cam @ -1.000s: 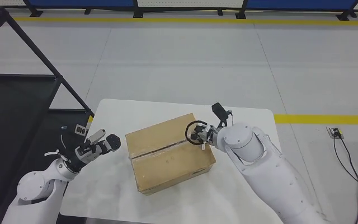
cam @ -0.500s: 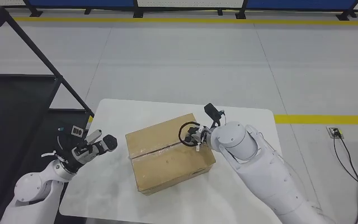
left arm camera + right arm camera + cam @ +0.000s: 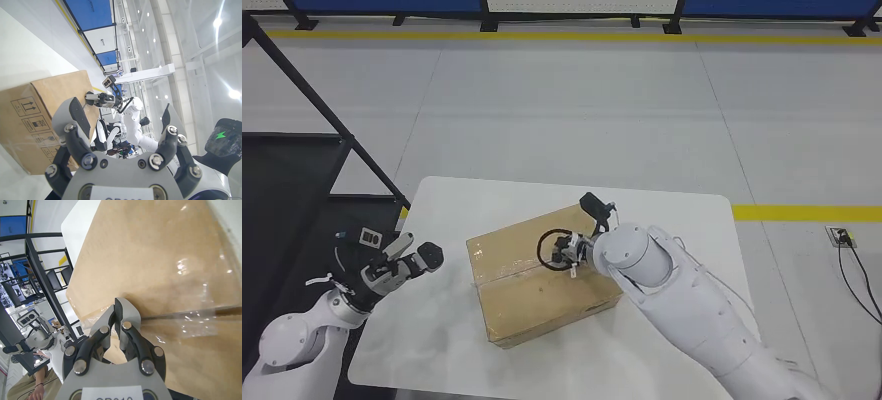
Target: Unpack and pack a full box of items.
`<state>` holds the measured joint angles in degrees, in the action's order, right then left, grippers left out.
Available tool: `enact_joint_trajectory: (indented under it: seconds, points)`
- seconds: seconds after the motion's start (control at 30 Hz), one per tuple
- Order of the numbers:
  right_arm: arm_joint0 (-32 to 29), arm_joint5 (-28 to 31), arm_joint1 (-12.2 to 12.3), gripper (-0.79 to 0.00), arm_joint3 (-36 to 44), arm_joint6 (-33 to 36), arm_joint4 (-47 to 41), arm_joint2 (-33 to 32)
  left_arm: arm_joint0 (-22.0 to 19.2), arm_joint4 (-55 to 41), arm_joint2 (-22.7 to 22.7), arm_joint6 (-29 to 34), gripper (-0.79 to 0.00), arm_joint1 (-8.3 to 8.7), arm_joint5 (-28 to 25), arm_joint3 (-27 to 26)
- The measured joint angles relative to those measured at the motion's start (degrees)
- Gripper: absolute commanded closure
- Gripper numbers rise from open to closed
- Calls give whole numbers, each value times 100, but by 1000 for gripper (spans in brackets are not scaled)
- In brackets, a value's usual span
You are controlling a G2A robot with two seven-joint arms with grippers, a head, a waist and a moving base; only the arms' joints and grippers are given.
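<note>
A brown cardboard box stands shut on the white table, with clear tape along its top seam. My right gripper rests on the box top at the seam, near the middle, fingers shut with nothing seen between them. The right wrist view has its tip pressed on the taped seam of the box. My left gripper hovers open over the table to the left of the box, apart from it. From the left wrist, the open fingers face the box's printed end and the right gripper beyond.
A black metal frame stands off the table's left side. Bare table surface lies behind the box and at the front left. The box sits around the middle of the table.
My right gripper has slid leftward along the taped seam, from the box's right end to near its middle. The left gripper has drawn back slightly to the left.
</note>
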<state>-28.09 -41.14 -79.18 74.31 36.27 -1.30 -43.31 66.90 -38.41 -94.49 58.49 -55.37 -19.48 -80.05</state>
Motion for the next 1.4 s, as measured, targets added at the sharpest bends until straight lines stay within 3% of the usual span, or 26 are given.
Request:
enact_joint_trajectory:
  seconds: [0.5, 0.8, 1.07, 1.4]
  points:
    - [424, 440, -688, 0, -859, -354, -975, 717, 36, -84, -46, 70, -785, 4, -13, 116]
    - [690, 582, -1065, 0, -1223, 38, -1182, 1198, -7, -167, -85, 102, -785, 5, -27, 251]
    - [592, 646, -1029, 0, -894, 292, -911, 1132, -36, -127, -57, 145, -785, 5, -26, 263]
    - [127, 375, -626, 0, -291, 398, -279, 379, -33, -97, -67, 175, -785, 10, -28, 234]
